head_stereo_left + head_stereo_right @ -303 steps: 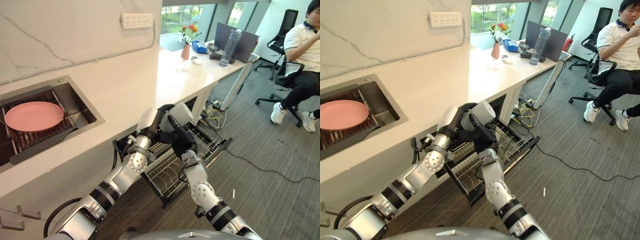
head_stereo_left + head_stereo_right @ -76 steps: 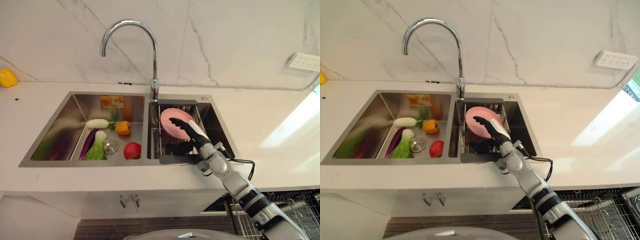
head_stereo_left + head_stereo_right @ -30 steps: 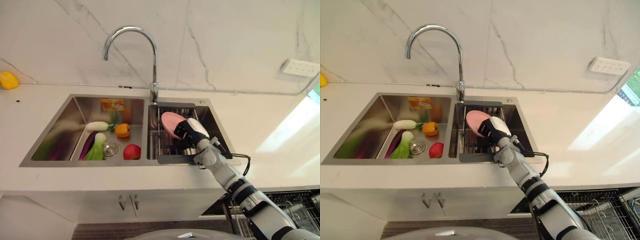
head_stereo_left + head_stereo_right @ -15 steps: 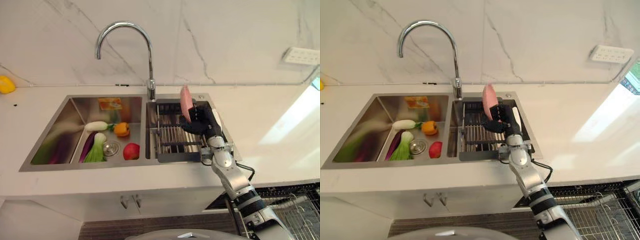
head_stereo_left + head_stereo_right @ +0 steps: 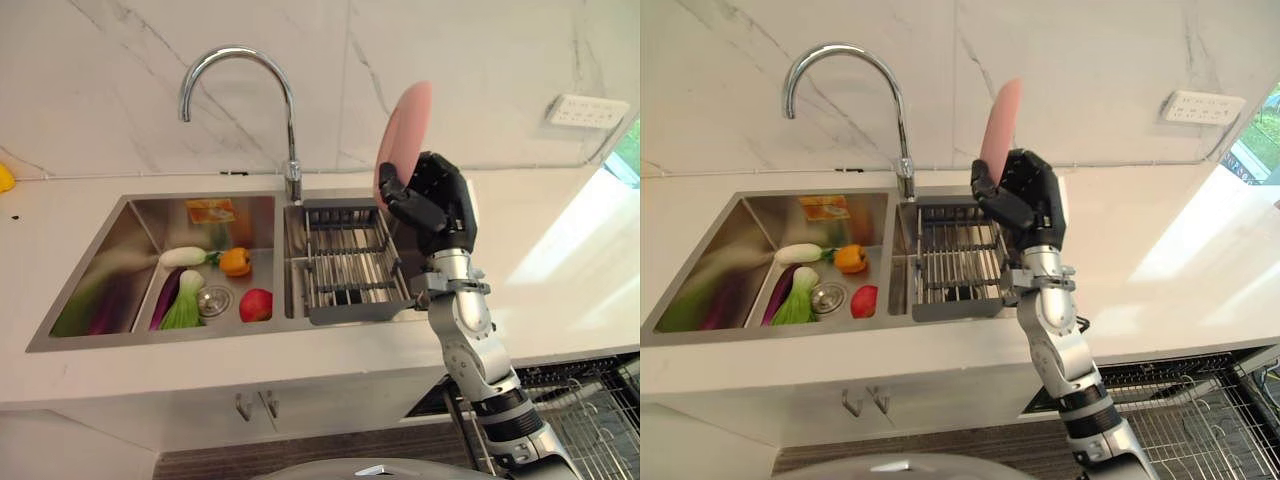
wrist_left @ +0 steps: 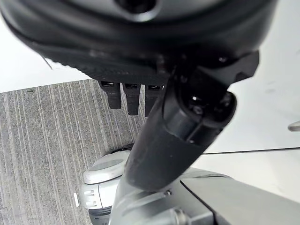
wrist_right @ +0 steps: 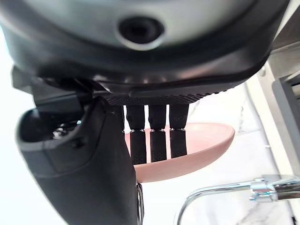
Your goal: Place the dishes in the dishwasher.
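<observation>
round pink plate [image 5: 405,128]: lower edge hidden behind dark right hand [image 5: 432,200] | white wall socket [image 5: 1202,106]: details too small | purple vegetable [image 5: 163,298]: partly hidden by greens

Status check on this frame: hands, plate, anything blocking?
Right hand shut on pink plate, held on edge, clear above the sink rack. Left hand idle, fingers straight, holding nothing. Faucet off to the plate's left, apart from it.

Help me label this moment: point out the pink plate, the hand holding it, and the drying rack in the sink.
pink plate [image 5: 406,125], left eye view, upper face.
right hand [image 5: 437,200], left eye view, back of the palm.
drying rack [image 5: 348,262], left eye view, wire bars.
</observation>
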Tool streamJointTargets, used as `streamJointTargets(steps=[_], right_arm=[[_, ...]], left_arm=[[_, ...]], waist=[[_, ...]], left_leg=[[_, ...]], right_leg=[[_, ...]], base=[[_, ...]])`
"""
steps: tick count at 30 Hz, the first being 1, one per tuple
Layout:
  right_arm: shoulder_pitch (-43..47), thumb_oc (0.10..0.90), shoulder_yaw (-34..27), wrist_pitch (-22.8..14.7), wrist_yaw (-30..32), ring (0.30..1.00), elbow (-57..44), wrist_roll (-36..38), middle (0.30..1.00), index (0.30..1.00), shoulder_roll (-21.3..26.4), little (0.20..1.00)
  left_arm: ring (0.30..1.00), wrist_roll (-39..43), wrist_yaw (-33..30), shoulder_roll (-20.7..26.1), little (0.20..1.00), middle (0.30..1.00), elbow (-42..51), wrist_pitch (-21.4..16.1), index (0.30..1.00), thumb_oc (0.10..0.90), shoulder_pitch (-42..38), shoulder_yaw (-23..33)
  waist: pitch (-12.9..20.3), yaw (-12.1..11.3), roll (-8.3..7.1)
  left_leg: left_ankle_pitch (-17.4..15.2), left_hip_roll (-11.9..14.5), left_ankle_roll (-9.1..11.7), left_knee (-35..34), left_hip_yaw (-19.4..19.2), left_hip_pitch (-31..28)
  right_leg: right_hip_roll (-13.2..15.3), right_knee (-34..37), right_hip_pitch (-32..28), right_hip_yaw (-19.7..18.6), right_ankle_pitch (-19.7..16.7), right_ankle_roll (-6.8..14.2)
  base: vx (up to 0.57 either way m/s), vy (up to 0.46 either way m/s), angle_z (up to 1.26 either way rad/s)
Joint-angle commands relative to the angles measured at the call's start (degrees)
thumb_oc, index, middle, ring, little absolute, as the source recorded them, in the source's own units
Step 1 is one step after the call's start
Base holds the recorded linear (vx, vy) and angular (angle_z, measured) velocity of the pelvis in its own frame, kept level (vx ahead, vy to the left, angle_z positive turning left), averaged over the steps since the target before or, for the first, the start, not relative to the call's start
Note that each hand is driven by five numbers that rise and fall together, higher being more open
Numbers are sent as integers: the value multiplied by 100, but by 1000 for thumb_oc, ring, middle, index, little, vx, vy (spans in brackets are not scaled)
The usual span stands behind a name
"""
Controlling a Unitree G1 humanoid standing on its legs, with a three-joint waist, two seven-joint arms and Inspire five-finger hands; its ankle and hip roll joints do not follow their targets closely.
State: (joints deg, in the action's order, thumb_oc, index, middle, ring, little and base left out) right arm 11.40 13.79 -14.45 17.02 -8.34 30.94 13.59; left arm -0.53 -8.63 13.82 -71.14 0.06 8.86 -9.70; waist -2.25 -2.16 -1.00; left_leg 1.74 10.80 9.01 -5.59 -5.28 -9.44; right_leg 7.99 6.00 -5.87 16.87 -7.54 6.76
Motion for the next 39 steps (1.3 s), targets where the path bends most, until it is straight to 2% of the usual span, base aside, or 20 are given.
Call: streamJointTargets(steps=[1, 7, 13, 19, 20, 22, 25, 26, 27, 28, 29, 30, 31, 32, 33, 35, 37, 38, 39], right_arm=[[568, 400, -899, -1036, 52, 300, -1275, 61, 300, 300, -47, 300], [411, 400, -1490, -1172, 236, 300, -1784, -201, 300, 300, 157, 300], [193, 400, -1856, -1137, 318, 300, -1684, -308, 300, 300, 365, 300], [-28, 400, -2217, -990, 374, 300, -1194, -527, 300, 300, 647, 300], [-23, 400, -2213, -995, 373, 300, -1183, -525, 300, 300, 655, 300], [-110, 400, -2282, -859, 323, 300, -951, -698, 300, 300, 850, 300], [-186, 400, -2401, -777, 343, 300, -719, -925, 300, 300, 1036, 300], [-179, 400, -2400, -778, 346, 300, -718, -927, 300, 300, 1034, 300], [-215, 400, -2420, -713, 340, 300, -607, -1122, 300, 300, 1140, 300], [-210, 400, -2412, -622, 360, 300, -529, -1328, 300, 300, 1250, 300], [-163, 400, -2359, -557, 319, 300, -408, -1467, 300, 300, 1343, 300], [-7, 400, -2205, -485, 260, 300, -90, -1605, 300, 300, 1584, 300], [-3, 400, -2204, -488, 260, 300, -86, -1604, 300, 300, 1584, 300], [166, 400, -2091, -445, 182, 300, -7, -1683, 300, 300, 1703, 300], [87, 400, -2190, -354, 215, 300, 173, -1826, 300, 300, 1795, 300], [175, 400, -2151, -308, 269, 300, 363, -1921, 300, 300, 1835, 300], [307, 400, -1999, -134, 242, 300, 521, -2296, 300, 300, 1953, 300], [453, 400, -1866, -42, 255, 300, 643, -2498, 300, 300, 2036, 300], [619, 400, -1588, 68, 88, 300, 888, -2641, 300, 300, 2143, 300]], left_arm=[[900, 10, -27, -185, 900, 900, -338, -178, 900, 800, -418, -240], [900, -32, -32, -214, 900, 900, -351, -228, 900, 800, -398, -150], [900, -73, 39, -267, 900, 900, -316, -280, 900, 800, -370, -132], [900, -80, 185, -361, 900, 900, -223, -354, 900, 800, -319, -147], [900, -81, 186, -365, 900, 900, -222, -355, 900, 800, -316, -145], [900, -29, 261, -392, 900, 900, -198, -382, 900, 800, -296, -81], [900, 10, 327, -411, 900, 900, -150, -408, 900, 800, -270, -41], [900, 11, 327, -409, 900, 900, -148, -407, 900, 800, -274, -38], [900, 16, 369, -411, 900, 900, -118, -431, 900, 800, -274, -34], [900, 56, 389, -416, 900, 900, -74, -444, 900, 800, -277, -9], [900, 112, 389, -408, 900, 900, -49, -466, 900, 800, -298, -1], [900, 256, 361, -389, 900, 900, -15, -484, 900, 800, -352, -83], [900, 256, 361, -388, 900, 900, -16, -484, 900, 800, -354, -81], [900, 327, 444, -411, 900, 900, 18, -513, 900, 800, -331, -138], [900, 378, 535, -512, 900, 900, -133, -496, 900, 800, -552, -289], [900, 326, 564, -547, 900, 900, -208, -519, 900, 800, -673, -402], [900, 232, 605, -526, 900, 900, -248, -542, 900, 800, -718, -449], [900, 167, 607, -509, 900, 900, -235, -537, 900, 800, -669, -445], [900, 79, 681, -452, 900, 900, -263, -500, 900, 800, -526, -408]], waist=[[-65, 9, 18], [-16, 120, 32], [-2, 235, 40], [12, 489, 67], [11, 462, 76], [8, 605, 78], [-6, 682, 112], [2, 661, 98], [-18, 714, 109], [-51, 727, 104], [-95, 690, 96], [-207, 485, 36], [-196, 493, 30], [-239, 381, -16], [-271, 399, -29], [-331, 459, -96], [-416, 470, -110], [-486, 392, -54], [-585, 186, -44]], left_leg=[[-524, -183, -408, 59, -120, 35], [-561, -132, -399, 59, -285, -40], [-596, -85, -394, 59, -523, -117], [-663, -2, -401, 59, -1031, -378], [-670, 1, -398, 59, -1065, -393], [-702, 24, -403, 98, -1329, -505], [-814, 64, -415, 211, -1637, -628], [-780, 59, -408, 215, -1659, -604], [-882, 67, -427, 287, -1697, -638], [-954, 48, -453, 399, -1666, -623], [-1073, -27, -489, 559, -1423, -581], [-1325, -466, -658, 1055, -106, -276], [-1324, -474, -660, 1067, -97, -252], [-1525, -881, -787, 973, 787, -186], [-1633, -1006, -851, 966, 1183, -138], [-1613, -1113, -842, 1073, 1275, -28], [-1672, -1162, -879, 1035, 1189, -44], [-1757, -1132, -911, 1011, 1008, -109], [-1759, -1184, -962, 993, 648, -99]], right_leg=[[465, -100, -117, 28, 598, 319], [385, -100, -23, -136, 580, 331], [314, -100, 141, -400, 540, 351], [174, -100, 336, -853, 496, 373], [165, -100, 343, -885, 492, 372], [102, -100, 468, -1081, 433, 403], [9, -100, 584, -1326, 402, 455], [8, -100, 622, -1353, 370, 439], [-24, -100, 632, -1428, 381, 475], [-49, -100, 666, -1548, 356, 473], [-68, -106, 726, -1689, 315, 484], [-109, -207, 945, -2016, 173, 505], [-99, -207, 959, -2011, 171, 507], [-100, -423, 1234, -2202, 121, 484], [-121, -503, 1305, -2248, 111, 435], [-7, -550, 1413, -2256, 60, 458], [132, -605, 1525, -2064, -31, 561], [232, -639, 1580, -1699, -94, 620], [553, -659, 1658, -756, -163, 575]], base=[[8, -17, -5], [22, -21, -9], [1, -19, -31], [16, -23, -48], [8, -14, -55], [5, -30, -58], [11, -21, -60], [14, -8, -69], [-7, -10, -60], [-7, 10, -49], [-76, -25, -47], [-75, -26, -73], [-137, -43, -108], [-143, 26, -137], [-184, 15, -132], [-147, 45, -81], [-156, 54, -35], [-268, 38, -88], [-165, 33, -157]])
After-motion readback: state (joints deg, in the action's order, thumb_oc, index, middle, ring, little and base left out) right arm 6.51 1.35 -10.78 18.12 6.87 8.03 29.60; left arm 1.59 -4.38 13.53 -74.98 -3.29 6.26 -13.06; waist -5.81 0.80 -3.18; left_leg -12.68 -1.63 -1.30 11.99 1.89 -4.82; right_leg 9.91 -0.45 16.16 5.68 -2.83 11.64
